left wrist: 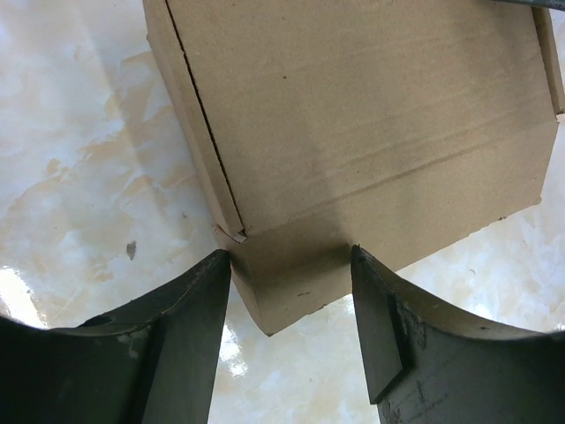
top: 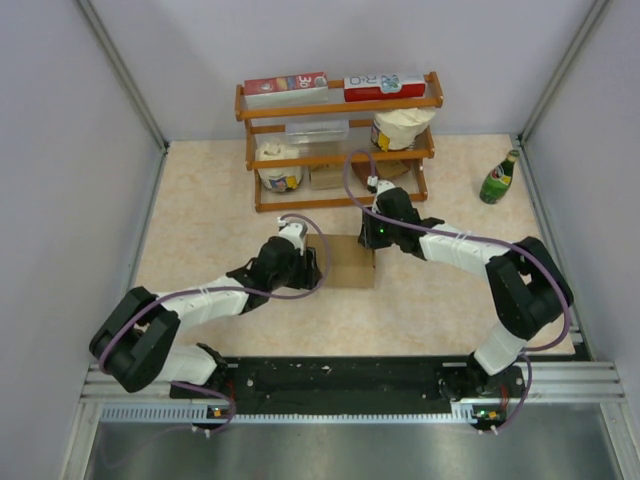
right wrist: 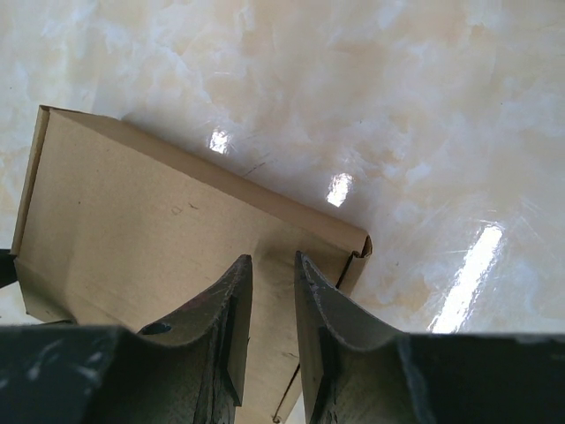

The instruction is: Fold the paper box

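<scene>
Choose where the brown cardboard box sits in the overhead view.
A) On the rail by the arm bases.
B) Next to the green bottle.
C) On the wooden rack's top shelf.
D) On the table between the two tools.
D: the box lies on the table, with the left tool at one side and the right tool at the other.

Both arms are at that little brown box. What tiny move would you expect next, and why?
Probably the left gripper closes its fingers on the near corner of the paper box. They stand open on either side of that corner, and the side seam there gapes slightly. The right gripper, its fingers nearly together, is over the top panel.
</scene>
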Available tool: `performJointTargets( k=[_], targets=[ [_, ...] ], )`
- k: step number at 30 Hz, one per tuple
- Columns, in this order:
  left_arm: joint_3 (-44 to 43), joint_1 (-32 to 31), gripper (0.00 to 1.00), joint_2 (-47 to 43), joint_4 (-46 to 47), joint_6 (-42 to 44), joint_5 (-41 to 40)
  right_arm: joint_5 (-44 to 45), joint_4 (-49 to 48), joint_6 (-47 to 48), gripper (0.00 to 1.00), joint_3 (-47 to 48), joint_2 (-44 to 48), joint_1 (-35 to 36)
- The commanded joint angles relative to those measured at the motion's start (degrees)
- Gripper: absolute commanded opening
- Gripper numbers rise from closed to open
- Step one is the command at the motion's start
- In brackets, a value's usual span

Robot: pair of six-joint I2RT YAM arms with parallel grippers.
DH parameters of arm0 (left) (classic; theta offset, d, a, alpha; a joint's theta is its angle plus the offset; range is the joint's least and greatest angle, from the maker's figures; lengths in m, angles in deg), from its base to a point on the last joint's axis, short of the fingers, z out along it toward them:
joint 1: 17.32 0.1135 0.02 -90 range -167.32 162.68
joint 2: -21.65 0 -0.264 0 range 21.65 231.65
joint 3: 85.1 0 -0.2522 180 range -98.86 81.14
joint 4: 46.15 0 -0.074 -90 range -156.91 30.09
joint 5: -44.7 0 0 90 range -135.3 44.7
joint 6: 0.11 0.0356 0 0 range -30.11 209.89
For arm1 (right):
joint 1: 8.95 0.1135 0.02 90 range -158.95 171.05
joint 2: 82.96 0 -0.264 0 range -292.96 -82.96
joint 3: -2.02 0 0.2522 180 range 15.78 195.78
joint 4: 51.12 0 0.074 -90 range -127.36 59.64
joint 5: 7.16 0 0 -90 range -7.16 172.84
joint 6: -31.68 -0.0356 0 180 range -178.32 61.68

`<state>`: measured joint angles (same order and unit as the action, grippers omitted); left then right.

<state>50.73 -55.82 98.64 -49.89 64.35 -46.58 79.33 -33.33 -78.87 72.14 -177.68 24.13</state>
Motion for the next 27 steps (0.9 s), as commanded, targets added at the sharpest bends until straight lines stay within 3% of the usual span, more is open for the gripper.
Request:
performJointTargets(
  k=[1, 10, 27],
  targets=[
    [-3.51, 0.09, 0.61, -2.20, -2.10, -0.04, 2.95, -0.10, 3.17, 0.69, 0.26, 0.51, -2.31, -0.39],
    [-5.44, 0.09, 0.61, -2.81, -5.80, -0.30, 4.44, -0.10, 3.35, 0.69, 0.26, 0.68, -2.31, -0.30],
    [-6.68, 0.27, 0.51, -1.23, -6.33, -1.44, 7.34, -0.36, 3.35, 0.61, 0.26, 0.77, -2.75, -0.38]
  ],
)
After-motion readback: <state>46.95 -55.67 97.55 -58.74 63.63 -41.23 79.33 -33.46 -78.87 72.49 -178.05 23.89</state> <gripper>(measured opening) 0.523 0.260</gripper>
